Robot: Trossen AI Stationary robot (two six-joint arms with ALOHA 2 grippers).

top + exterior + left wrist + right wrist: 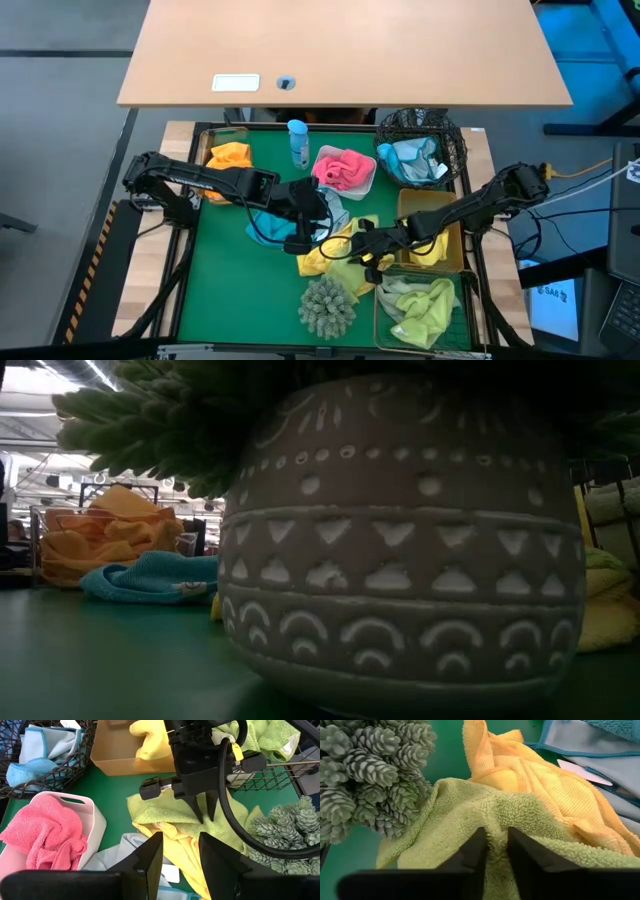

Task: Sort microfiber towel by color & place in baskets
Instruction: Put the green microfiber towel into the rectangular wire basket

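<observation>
A loose pile lies mid-table: a pale green towel (445, 820) (160, 805) partly over a yellow towel (540, 775) (190, 855), with a grey, teal-edged towel (600, 765) (345, 212) beside them. My right gripper (496, 831) (206, 816) (362, 243) is shut on the pale green towel. My left gripper (180, 837) (318, 222) is open well above the yellow and grey towels, close to the right gripper. It does not touch them. My right gripper pinches a raised fold of the pale green towel (496, 812) between its two fingers, coming from above and pointing down. The cloth bunches into a ridge at the fingers. The rest of the towel lies spread on the table and on the yellow towel.
A clear tub of orange towels (228, 158) (100, 530), a white tub of pink (345, 170), a black wire basket of teal (420, 150), a gold basket of yellow (430, 240) and a gold wire basket of green (420, 308) ring the pile. A blue bottle (298, 143) stands at the far edge. A shaggy plant in a pot (328, 305) (400, 550) stands near.
</observation>
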